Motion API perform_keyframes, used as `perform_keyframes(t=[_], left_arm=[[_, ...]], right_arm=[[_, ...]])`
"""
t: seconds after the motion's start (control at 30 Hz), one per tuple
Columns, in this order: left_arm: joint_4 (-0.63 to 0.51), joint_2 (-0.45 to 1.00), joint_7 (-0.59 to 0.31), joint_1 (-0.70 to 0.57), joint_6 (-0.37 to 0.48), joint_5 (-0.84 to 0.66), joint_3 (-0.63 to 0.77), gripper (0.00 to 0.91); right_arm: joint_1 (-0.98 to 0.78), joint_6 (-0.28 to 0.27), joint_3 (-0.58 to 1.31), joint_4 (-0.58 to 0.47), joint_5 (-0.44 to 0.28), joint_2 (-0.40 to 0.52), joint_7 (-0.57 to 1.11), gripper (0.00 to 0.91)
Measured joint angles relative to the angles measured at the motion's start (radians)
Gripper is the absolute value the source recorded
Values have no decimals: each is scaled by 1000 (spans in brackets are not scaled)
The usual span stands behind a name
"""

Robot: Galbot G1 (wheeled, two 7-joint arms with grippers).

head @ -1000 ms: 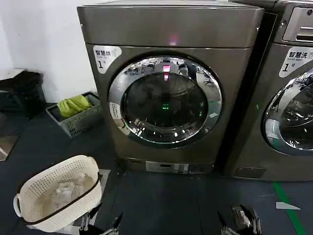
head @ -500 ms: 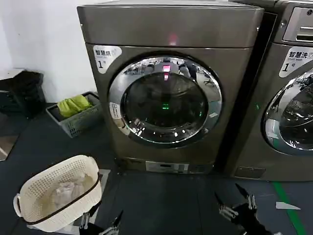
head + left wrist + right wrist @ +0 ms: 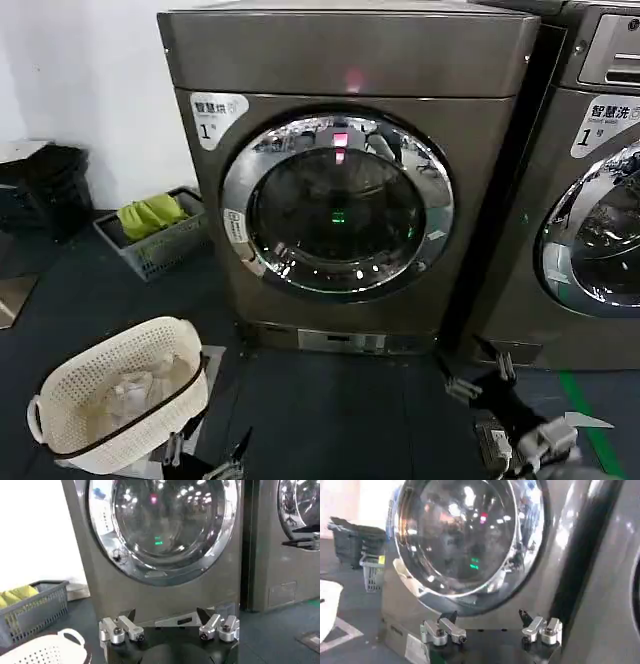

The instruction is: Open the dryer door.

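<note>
Head view, door: the dryer door (image 3: pixel 338 206), a large round porthole with a wide shiny chrome ring around dark tinted glass, sits shut and flush in the front of the bronze-grey machine (image 3: pixel 350 60); nothing touches it.
Head view, right gripper: the right gripper (image 3: pixel 478 376) is raised low in front of the machine's right lower corner, fingers spread wide and pointing toward the front panel, well below the door ring. I judge it is the working arm, on approach toward the door's right edge, where a catch would likely sit.
Head view, left gripper: the left gripper (image 3: pixel 205 458) rests low at the frame's bottom edge, beside the cream perforated plastic laundry basket (image 3: pixel 115 395); it looks parked.
Head view, surroundings: a grey crate holding yellow-green cloth (image 3: pixel 155 232) stands against the white wall to the left; a neighbouring grey machine (image 3: pixel 590 200) with its own chrome door stands to the right.
Left wrist view: the left gripper (image 3: pixel 166 619) has its jaws wide apart and empty, aimed at the panel under the dryer door (image 3: pixel 165 525), apart from it.
Right wrist view: the right gripper (image 3: pixel 489 619) is likewise wide and empty, facing the dryer door (image 3: pixel 465 540) from below, near but not in contact.
Stage: the door is not yet gripped.
</note>
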Motion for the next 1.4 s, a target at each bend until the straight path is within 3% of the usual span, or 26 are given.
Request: perform_keyframes(t=[0.63, 1.4], left_arm=[[-7, -17, 4, 0, -3, 24, 3, 907], [-20, -48, 4, 16, -22, 50, 2, 907]], right_arm=[[364, 89, -305, -190, 100, -30, -29, 907], [729, 92, -612, -368, 147, 46, -39, 907]])
